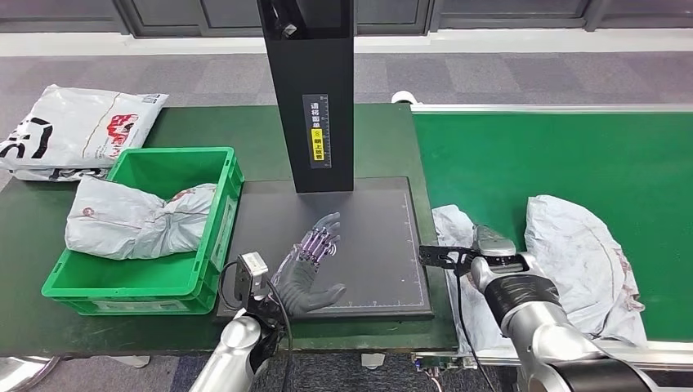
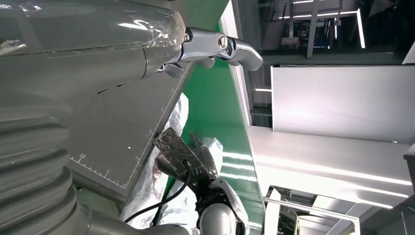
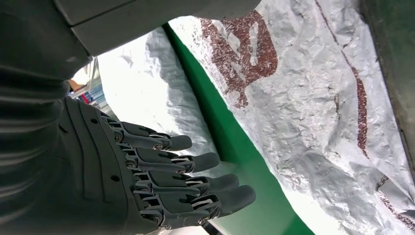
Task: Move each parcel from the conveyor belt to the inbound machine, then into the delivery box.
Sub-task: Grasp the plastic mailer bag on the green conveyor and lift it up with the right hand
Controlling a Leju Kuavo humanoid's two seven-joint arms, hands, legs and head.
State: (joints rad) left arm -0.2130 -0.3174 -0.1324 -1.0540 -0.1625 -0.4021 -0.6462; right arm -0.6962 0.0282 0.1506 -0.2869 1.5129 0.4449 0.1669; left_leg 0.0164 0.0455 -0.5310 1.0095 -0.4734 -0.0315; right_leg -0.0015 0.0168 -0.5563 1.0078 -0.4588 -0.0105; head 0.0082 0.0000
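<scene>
The step in hand looks like picking a parcel from the conveyor belt with the right hand. To do it well, I would bring the hand low and flat over the soft bag, close the fingers on a fold near its middle, and lift straight up before carrying it to the left, so that the bag does not drag on the belt edge.

Nearest to the robot, the left hand rests open over the black scanning plate of the inbound machine, fingers apart and holding nothing. The right hand is also empty, its fingers stretched and a little spread. It hovers over the near grey parcel, which lies at the belt's left edge, just below the fingers. A larger grey parcel lies just beside the hand, on its right.

Further left, the green delivery box already holds one grey parcel. Behind it another white bag lies on the table.
</scene>
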